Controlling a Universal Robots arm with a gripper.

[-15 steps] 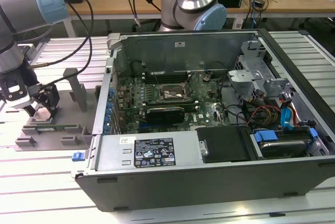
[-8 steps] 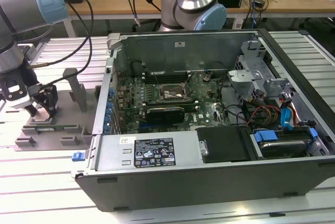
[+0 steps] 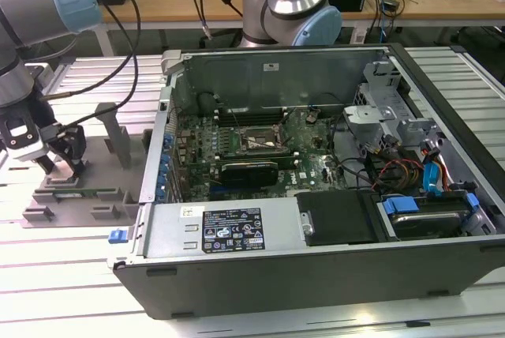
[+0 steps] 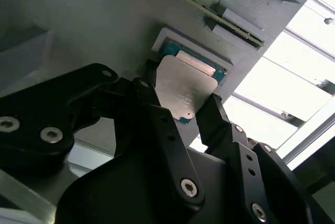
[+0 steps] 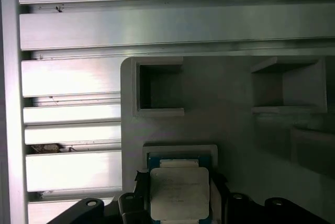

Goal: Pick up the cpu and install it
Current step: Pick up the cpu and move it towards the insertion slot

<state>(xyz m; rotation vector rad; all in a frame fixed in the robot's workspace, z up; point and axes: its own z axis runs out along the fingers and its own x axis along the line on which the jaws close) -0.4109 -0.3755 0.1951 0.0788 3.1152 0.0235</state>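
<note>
cpu (image 4: 186,90) in holder (image 4: 104,25) recess, tool (image 4: 180,97) astride its opposite edges

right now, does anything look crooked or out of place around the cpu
Nothing stands out. The cpu looks flat and square in its recess on the gray fixture, with the end effector poised right over it. The computer case lies open on its side beside the fixture.

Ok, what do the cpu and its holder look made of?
The cpu: a metal lid, judging by its brushed silver sheen, on a teal board rim. The holder: likely matte grey plastic, with a dull, even surface and no glare.
</note>
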